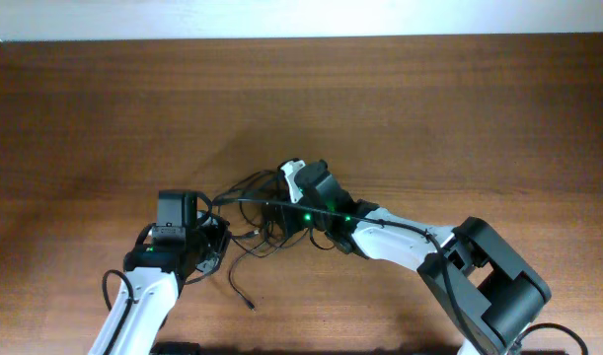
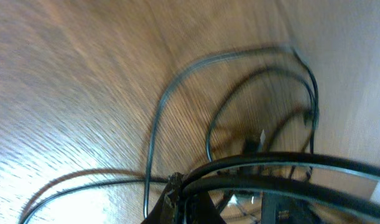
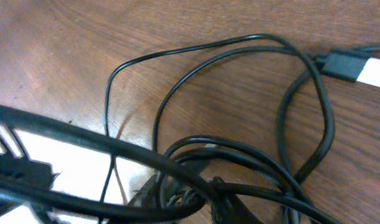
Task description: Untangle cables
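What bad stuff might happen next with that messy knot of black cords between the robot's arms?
1. The left gripper looks shut on the cables. Pulling now might tighten the knot instead of loosening it.
2. The right gripper sits over the bundle, where strands cross closely, so it might pinch several at once.
3. The plug could snag in a loop as strands slide.

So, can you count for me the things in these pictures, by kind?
Robot arms: 2 (left arm, right arm)
Tangle of cables: 1 (strands too knotted to count)
Table: 1
Total: 4
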Controlling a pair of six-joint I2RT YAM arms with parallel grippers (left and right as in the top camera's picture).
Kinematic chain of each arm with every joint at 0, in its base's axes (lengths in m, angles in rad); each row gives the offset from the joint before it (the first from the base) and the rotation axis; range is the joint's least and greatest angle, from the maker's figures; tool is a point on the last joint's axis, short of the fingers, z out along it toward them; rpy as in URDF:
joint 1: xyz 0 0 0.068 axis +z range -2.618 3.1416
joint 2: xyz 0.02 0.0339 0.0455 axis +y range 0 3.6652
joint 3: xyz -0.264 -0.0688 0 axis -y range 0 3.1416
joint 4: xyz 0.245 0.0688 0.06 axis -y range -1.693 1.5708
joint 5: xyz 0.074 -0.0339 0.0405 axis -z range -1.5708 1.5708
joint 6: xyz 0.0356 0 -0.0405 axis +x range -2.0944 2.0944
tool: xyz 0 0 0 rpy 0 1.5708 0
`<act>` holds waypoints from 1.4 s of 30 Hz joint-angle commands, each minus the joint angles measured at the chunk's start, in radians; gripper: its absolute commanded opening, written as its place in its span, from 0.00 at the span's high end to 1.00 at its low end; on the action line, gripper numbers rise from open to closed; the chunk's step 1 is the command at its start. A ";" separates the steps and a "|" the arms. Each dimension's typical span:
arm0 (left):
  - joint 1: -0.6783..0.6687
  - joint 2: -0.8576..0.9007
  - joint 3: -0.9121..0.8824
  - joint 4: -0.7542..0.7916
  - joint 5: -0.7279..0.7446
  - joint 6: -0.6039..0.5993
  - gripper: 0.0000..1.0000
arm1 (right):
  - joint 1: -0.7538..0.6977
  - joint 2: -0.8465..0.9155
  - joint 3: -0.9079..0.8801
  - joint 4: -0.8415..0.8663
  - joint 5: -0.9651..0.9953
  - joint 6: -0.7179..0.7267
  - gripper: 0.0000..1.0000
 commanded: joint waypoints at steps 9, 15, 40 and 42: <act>0.004 -0.429 0.002 0.085 -0.539 0.477 0.98 | -0.136 -0.058 0.002 -0.360 -0.424 -0.098 0.96; 0.004 -0.033 0.002 0.430 -0.468 0.477 0.77 | -0.023 -0.456 0.002 -0.698 -0.394 -0.306 0.96; -0.250 -0.058 -0.001 0.394 0.393 0.433 0.16 | -0.200 -0.536 0.011 -0.389 -0.262 -0.040 0.96; -0.293 0.026 -0.001 0.608 0.400 0.379 0.50 | -0.200 -0.536 0.011 -0.390 -0.263 -0.040 0.96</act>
